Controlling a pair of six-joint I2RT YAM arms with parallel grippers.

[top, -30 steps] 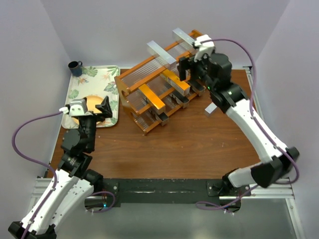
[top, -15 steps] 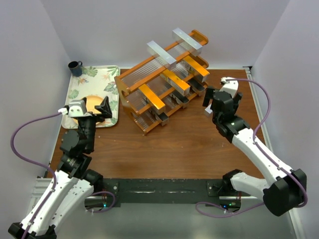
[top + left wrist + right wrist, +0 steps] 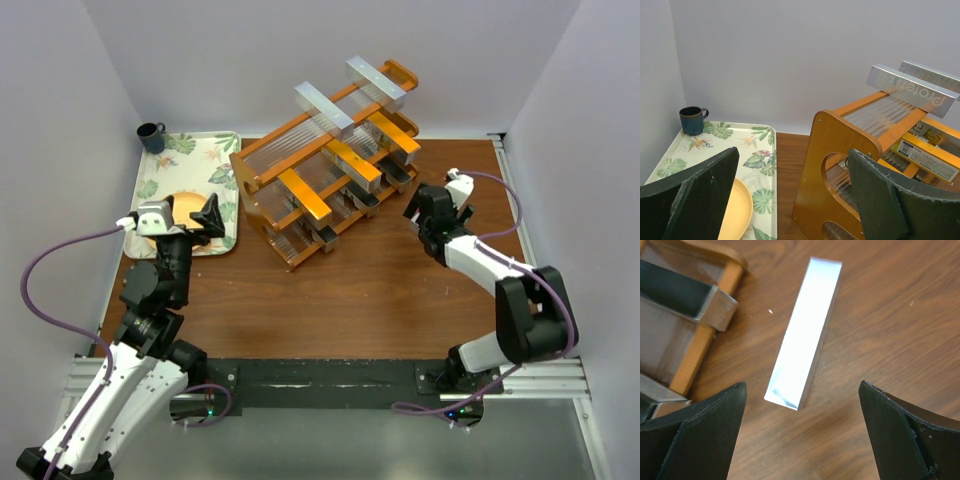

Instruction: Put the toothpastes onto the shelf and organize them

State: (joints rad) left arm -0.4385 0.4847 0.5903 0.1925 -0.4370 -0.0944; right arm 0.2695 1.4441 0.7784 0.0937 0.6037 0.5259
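Looks down on a dark brown wood-grain tabletop (image 3: pixel 350 290), closed in by pale lilac walls (image 3: pixel 200 60) at 9, 12 and 3 o'clock. Ends at 6 o'clock in a black base plate (image 3: pixel 330 385) carrying both arm bases.

Sets the orange-brown stepped shelf (image 3: pixel 250 185) at 12 o'clock from the table's middle, askew, with its long axis running from 8 towards 2 o'clock. Carries 2 silver toothpaste cartons (image 3: pixel 322 105) across the top tier, 3 orange-gold cartons (image 3: pixel 305 195) across the middle tier and dark grey cartons (image 3: pixel 395 175) on the lowest tier; cannot tell their count.

Leaves 1 more silver carton (image 3: pixel 805 330) flat on bare wood at 3 o'clock of the shelf, just beside its end rail but apart from it, slanted from 7 to 1 o'clock in the right wrist view.

Hangs the right gripper (image 3: pixel 802 385) directly above that carton, jaws spread wide, both fingers clear of it and holding nothing.

Keeps a floral tray (image 3: pixel 160 185) at 10 o'clock, with a dark blue mug (image 3: pixel 151 136) at its far corner and a yellow plate (image 3: pixel 180 205) on its near half.

Poises the left gripper (image 3: pixel 205 215) over the tray's 3 o'clock edge, facing the shelf's rounded end panel, jaws wide and empty.
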